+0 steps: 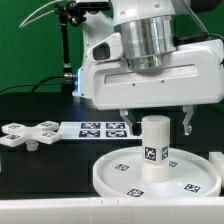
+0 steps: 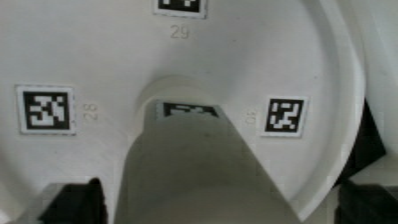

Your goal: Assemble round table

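Observation:
The large white rimmed round disc (image 1: 120,178) lies flat on the black table, tags facing up. The short thick cylinder leg (image 1: 153,150) stands upright at its centre. My gripper (image 1: 155,128) hangs directly over the leg, open, with one finger on each side of the leg's top and a gap on both sides. In the wrist view the leg (image 2: 196,165) fills the middle in shadow, the disc (image 2: 107,60) spreads behind it, and my gripper (image 2: 217,205) holds nothing. The cross-shaped base piece (image 1: 25,135) lies on the table at the exterior view's left.
The marker board (image 1: 95,127) lies flat behind the disc, between the base piece and the arm. A black stand (image 1: 67,60) rises at the back, at the exterior view's left.

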